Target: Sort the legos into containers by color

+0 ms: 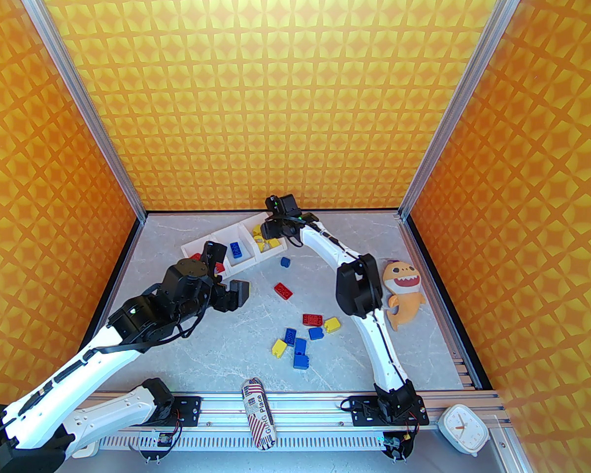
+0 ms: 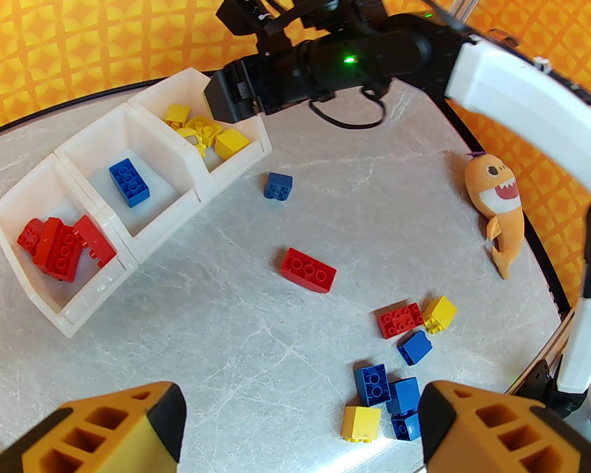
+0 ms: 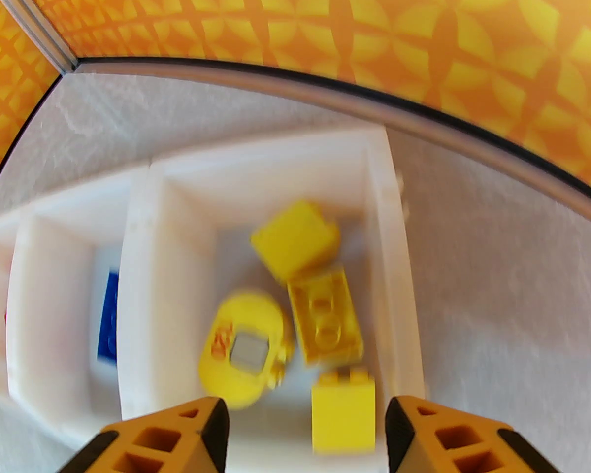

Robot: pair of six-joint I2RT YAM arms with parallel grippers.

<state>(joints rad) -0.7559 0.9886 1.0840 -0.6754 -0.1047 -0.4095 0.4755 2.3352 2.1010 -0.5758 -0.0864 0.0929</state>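
The containers are three joined white bins at the back of the table. In the left wrist view the left bin holds red legos, the middle one a blue brick, the right one yellow bricks. My right gripper hangs open over the yellow bin; a yellow brick lies free below its fingers. My left gripper is open and empty, above the table in front of the red bin. A red brick, a blue one and a mixed cluster lie loose.
An orange plush shark lies at the right, beside the right arm's elbow. A flag-printed roll rests on the front rail, and a white clock sits at the front right corner. Orange patterned walls close three sides.
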